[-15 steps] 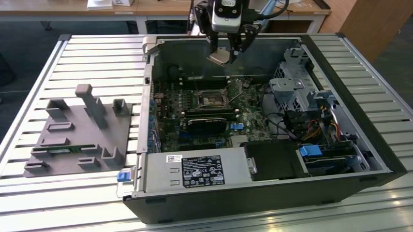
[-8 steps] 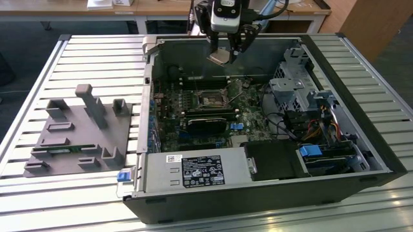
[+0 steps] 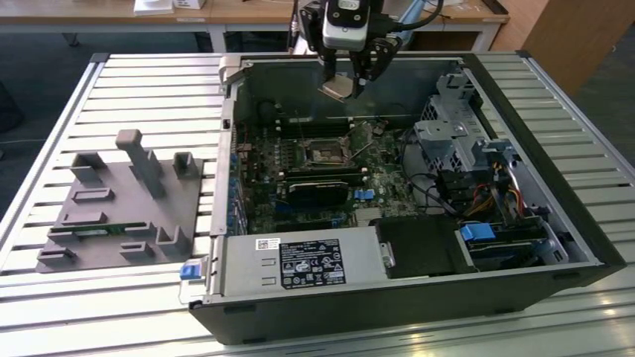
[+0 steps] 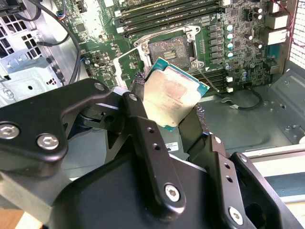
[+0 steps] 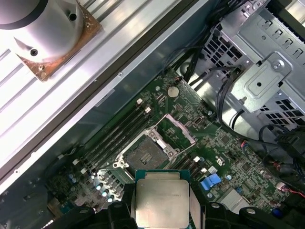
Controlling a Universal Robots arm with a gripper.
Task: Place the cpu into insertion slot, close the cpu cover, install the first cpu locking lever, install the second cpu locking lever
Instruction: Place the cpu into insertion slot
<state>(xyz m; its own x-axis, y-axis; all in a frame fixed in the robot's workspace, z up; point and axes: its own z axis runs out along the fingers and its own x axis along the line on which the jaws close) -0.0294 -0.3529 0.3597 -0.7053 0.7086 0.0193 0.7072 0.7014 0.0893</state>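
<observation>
The open computer case (image 3: 397, 316) holds the insertion slot (image 3: 323, 155) near the middle of its green motherboard (image 3: 297, 216). The gripper (image 3: 349, 80) hangs above the slot, offset toward the case's back wall, its fingers (image 4: 138, 119) clamped on two opposite edges of the cpu (image 4: 172, 93). The chip is in the air, well apart from the slot, and looks tilted in the second wrist view. The slot (image 5: 145, 156) lies open with its dark centre bare. What seems to be the cpu cover (image 5: 183, 130) stands swung up just beside it. The likely trouble is a chip that meets the slot tilted or turned: it could catch on the silvery rim, sit crooked or bend the contacts. A grip on thin edges could also slip. The chip's underside is hidden, the slot's contacts are too fine to read, and the fingers are partly cut off in the first wrist view.
</observation>
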